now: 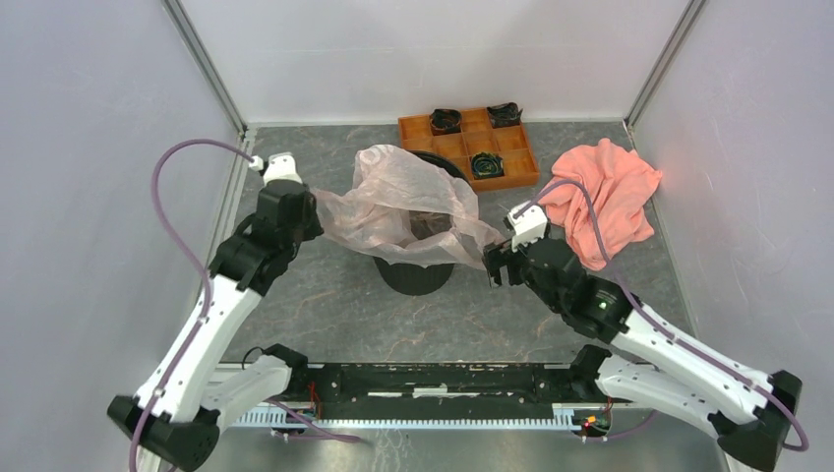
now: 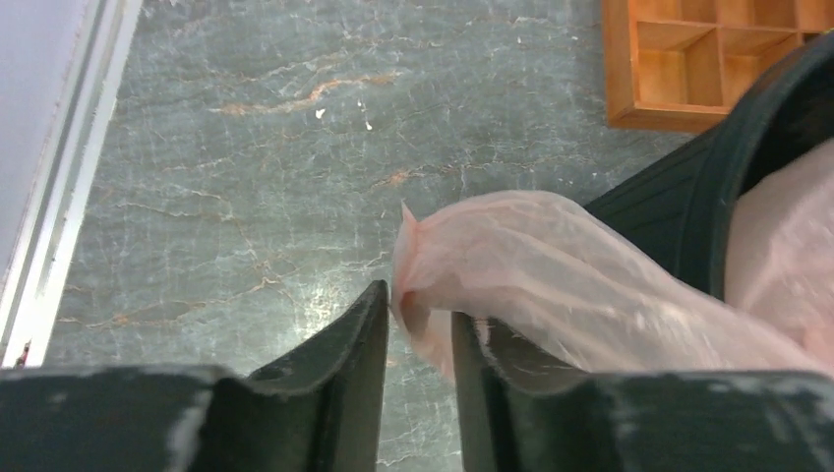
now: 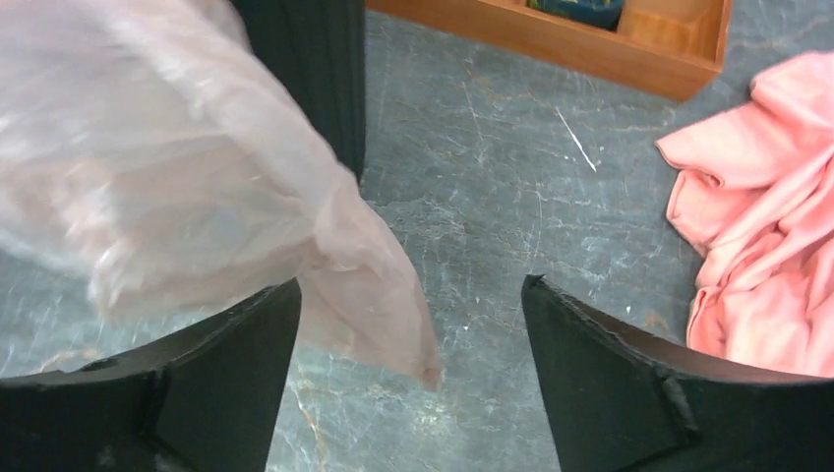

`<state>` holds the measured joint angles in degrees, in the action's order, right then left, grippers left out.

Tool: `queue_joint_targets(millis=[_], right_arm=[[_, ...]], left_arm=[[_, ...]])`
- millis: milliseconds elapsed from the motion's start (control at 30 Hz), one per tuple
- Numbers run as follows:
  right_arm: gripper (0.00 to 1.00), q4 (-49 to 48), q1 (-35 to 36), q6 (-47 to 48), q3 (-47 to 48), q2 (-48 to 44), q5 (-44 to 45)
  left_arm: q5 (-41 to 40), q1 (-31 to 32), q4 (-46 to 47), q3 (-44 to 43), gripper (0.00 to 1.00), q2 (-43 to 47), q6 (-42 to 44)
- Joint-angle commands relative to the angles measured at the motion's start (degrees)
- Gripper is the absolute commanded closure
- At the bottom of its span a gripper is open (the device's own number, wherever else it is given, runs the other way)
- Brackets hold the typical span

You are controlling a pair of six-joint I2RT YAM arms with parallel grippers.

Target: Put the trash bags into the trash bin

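My left fingers [image 2: 349,354] stand slightly apart around a corner of the thin translucent pale pink plastic bag [image 1: 393,187]; my right fingers [image 3: 226,374] gape wide. The bag drapes over the round black plastic bin [image 1: 413,277].

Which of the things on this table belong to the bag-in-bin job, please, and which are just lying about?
For the job: trash bag; trash bin.
Just lying about: orange compartment tray; dark bundles in its compartments; salmon-pink cloth.

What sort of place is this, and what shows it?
Likely a lab robot test cell: blank walls box in the table, two arms are bolted at its edge, bin and tray staged.
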<state>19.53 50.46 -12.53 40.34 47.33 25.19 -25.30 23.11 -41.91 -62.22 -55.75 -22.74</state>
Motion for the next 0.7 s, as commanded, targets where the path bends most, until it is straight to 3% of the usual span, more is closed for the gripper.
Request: queue_joint_targets(millis=[0, 167, 300, 500, 667], right_arm=[[0.06, 5.80, -0.16, 4.23, 3.82, -6.58, -8.50], [0.02, 8.68, -0.19, 7.24, 7.76, -10.44, -11.68], [0.02, 6.49, -0.18, 9.43, 12.38, -9.11, -11.54], [0.02, -1.49, -0.19, 9.50, 22.19, 0.39, -16.32], [0.02, -0.95, -0.15, 0.62, 38.35, 14.55, -11.25]], left_arm=[[0.60, -0.33, -2.98, -0.44, 0.57, 8.80, 1.48], [4.51, -0.27, -6.47, -4.32, 0.29, 16.91, 1.28], [10.56, -0.27, -3.37, -5.40, 0.13, 19.74, 5.30], [17.55, -0.26, -1.41, -9.17, 0.08, 12.38, 8.36], [23.97, -0.26, 1.04, -8.92, 0.07, 9.82, 8.08]])
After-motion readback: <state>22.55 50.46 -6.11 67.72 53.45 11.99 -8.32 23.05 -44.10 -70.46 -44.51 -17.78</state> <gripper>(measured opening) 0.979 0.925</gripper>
